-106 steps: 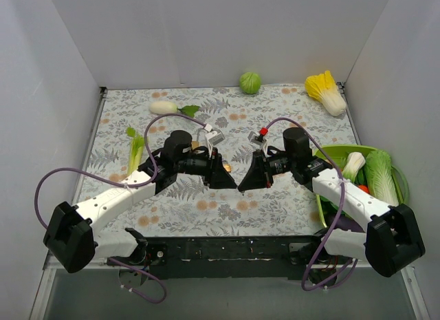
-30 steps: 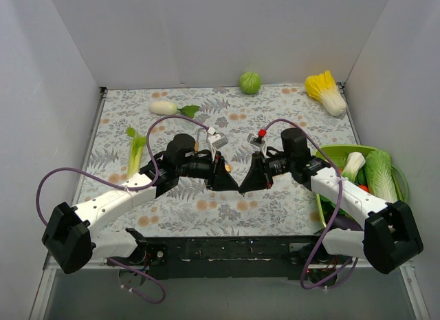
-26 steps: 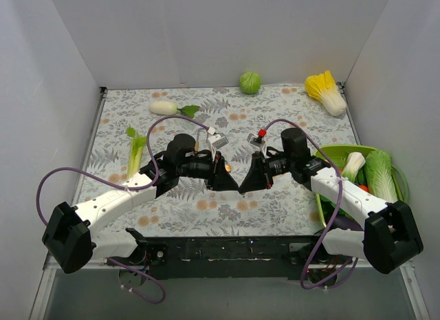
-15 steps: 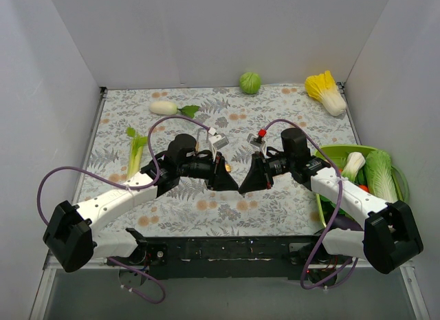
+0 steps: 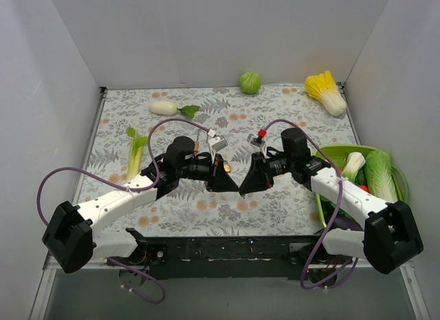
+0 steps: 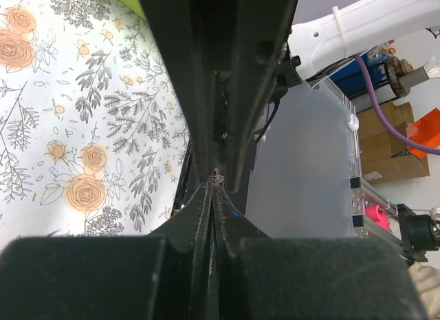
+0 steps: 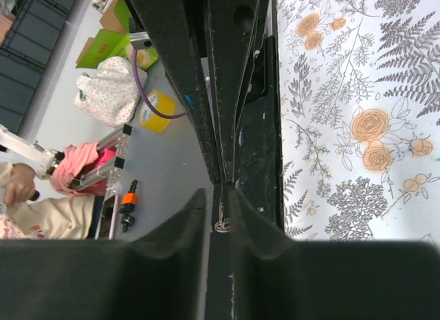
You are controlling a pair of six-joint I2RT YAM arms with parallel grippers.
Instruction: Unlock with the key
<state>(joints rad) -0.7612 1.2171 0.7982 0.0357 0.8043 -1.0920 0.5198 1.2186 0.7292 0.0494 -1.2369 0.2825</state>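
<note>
One key point(image 7: 221, 226) clamped in the left gripper — only a small metal bit visible; tip to tip with the right gripper, slightly open. Two grippers counted.

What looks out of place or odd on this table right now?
Nothing is spilled or damaged. Odd for unlocking: a cabbage, yellow napa, radish and leafy stalk lie loose on the mat. The left pincer and right pincer meet tip to tip mid-table.
</note>
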